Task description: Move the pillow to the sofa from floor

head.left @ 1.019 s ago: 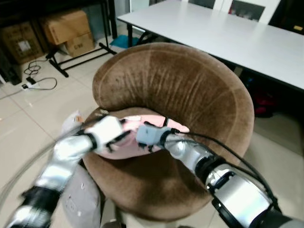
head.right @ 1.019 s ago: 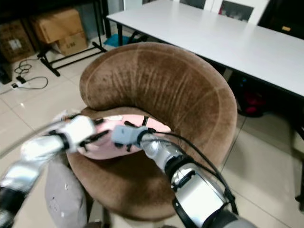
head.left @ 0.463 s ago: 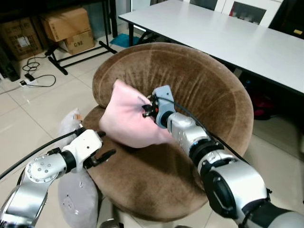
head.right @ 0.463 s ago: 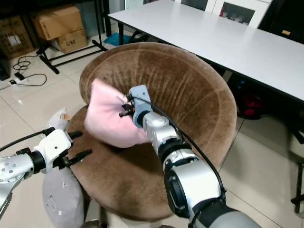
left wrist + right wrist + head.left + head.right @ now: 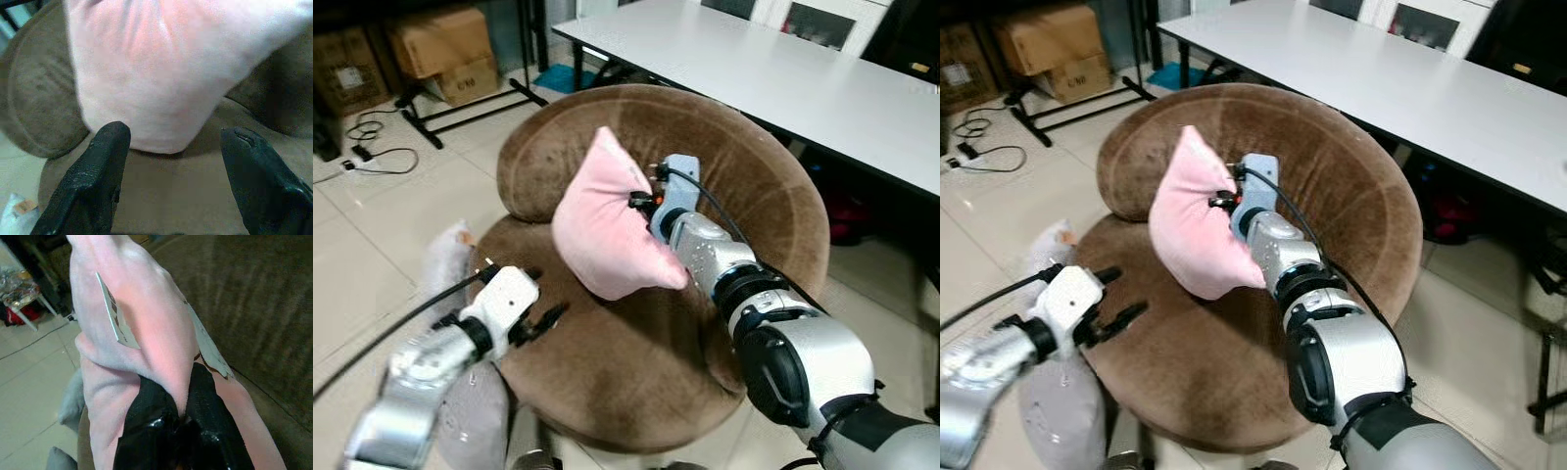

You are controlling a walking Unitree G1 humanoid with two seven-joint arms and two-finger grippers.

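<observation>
Soft pink fabric pillow [image 5: 607,230] is off the floor and up over the round brown velvet sofa [image 5: 744,196], leaning toward the backrest, lower corner near or on the seat. Right hand [image 5: 646,199] is clenched on a pinch of its cover. Left hand [image 5: 536,299] is released, just in front of the seat edge. Remaining: let go so the pillow settles.

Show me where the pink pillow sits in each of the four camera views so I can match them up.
Left eye view: pink pillow centre frame, upright over the seat, pinched by the right gripper.
Right eye view: left of centre.
Left wrist view: upper half, beyond the open left gripper.
Right wrist view: centre, a fold clamped between the black fingers.
Shared landmark: the brown sofa.
</observation>
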